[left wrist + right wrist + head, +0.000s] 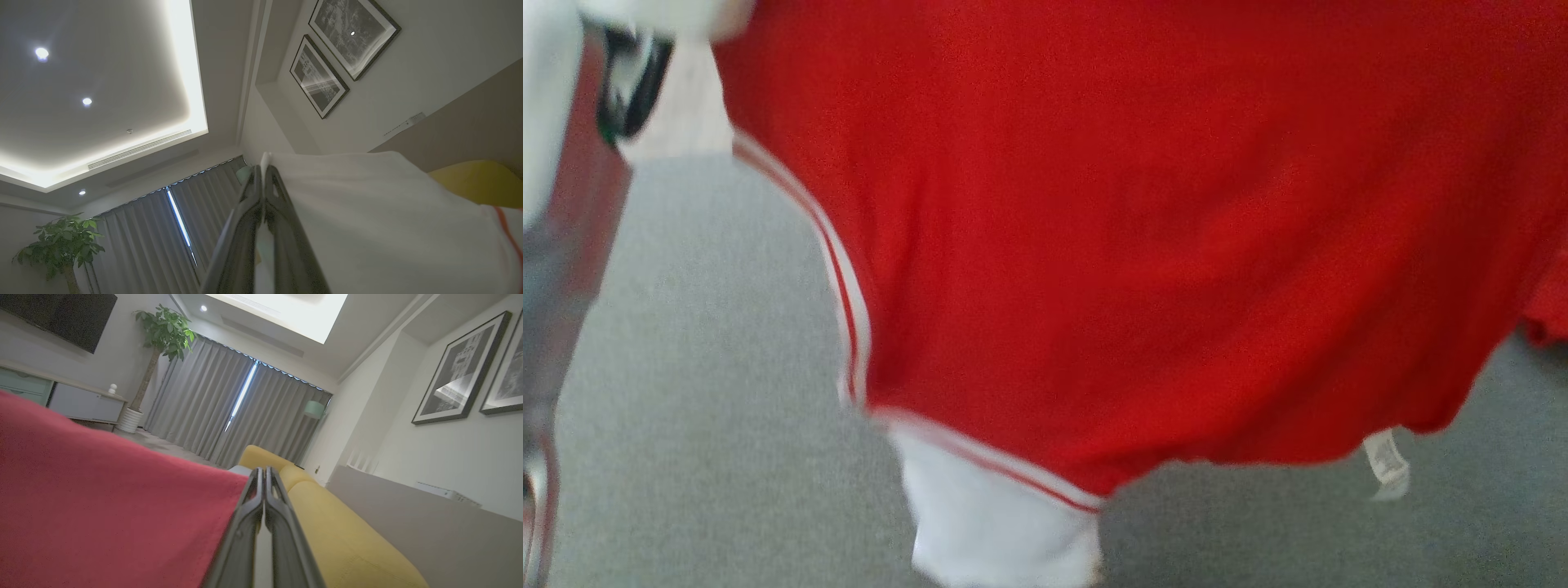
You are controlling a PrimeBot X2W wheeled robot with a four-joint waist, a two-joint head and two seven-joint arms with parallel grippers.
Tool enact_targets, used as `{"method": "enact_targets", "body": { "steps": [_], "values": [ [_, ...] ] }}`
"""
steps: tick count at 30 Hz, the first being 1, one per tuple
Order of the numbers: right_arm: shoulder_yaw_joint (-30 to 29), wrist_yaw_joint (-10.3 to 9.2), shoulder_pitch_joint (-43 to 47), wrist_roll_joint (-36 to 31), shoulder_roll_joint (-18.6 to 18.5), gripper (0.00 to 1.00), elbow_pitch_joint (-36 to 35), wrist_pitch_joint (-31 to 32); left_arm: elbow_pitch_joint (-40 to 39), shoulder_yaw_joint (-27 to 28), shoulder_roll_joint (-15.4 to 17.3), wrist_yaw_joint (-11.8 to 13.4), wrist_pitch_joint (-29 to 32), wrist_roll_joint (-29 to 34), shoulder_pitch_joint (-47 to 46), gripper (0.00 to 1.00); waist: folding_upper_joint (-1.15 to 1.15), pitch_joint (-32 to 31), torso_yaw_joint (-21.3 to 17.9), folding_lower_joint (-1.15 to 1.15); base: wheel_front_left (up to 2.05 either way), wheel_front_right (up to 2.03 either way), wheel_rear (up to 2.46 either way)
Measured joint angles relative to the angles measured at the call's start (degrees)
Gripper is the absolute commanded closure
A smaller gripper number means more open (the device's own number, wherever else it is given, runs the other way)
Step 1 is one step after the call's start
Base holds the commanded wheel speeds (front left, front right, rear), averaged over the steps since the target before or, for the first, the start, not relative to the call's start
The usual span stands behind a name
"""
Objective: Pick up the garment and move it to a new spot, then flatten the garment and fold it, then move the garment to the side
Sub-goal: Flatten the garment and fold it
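Fingers (241, 237) of our left gripper (264, 171) are clamped on the white part of the garment (1143, 245), our right gripper (263, 473) is pinched tight on its red edge, and it hangs spread over the grey surface (703, 367).

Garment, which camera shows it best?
Head view: the garment hangs spread out, red with white trim and a label. The left wrist view shows a white part; the right wrist view, a red stretch.

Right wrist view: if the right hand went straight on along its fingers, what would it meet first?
Probably the far end of the yellow sofa, seen just beyond the right hand's tips, with the grey curtain behind it; depth is unclear. The hand is shut on the red garment.
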Motion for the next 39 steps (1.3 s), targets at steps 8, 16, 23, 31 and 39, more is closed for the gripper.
{"method": "enact_targets", "body": {
  "steps": [8,16,23,31,39],
  "values": [
    [9.85,0.0,-19.03,3.19,2.64,1.0,13.19,-4.79,16.7,-1.0,-5.17,0.56,-2.24,3.39,-15.23,1.0,0.0,10.48,0.2,0.02,0.0,0.0,0.0],
    [12.13,0.0,-34.04,-2.11,3.35,1.0,24.18,-13.55,21.43,0.14,-7.78,2.02,-4.71,6.15,-25.65,1.0,0.0,20.04,0.44,0.02,0.0,0.0,0.0],
    [12.18,0.0,-34.44,-3.41,3.04,1.0,27.22,-14.83,13.06,1.4,-8.25,-0.45,-4.71,6.39,-19.31,1.0,-0.01,26.66,1.55,0.02,0.0,0.0,0.0],
    [6.16,0.0,-17.27,-3.88,3.47,1.0,25.54,-14.83,0.98,2.33,-5.72,-2.53,-4.71,6.35,4.82,1.0,0.0,25.93,2.61,-0.02,0.0,0.0,0.0],
    [-1.24,0.0,6.81,-3.65,4.03,1.0,19.38,-14.82,-7.72,2.55,-2.43,-2.5,-4.7,5.38,32.21,1.0,0.0,17.89,2.76,-0.02,0.0,0.0,0.0]
  ]
}}
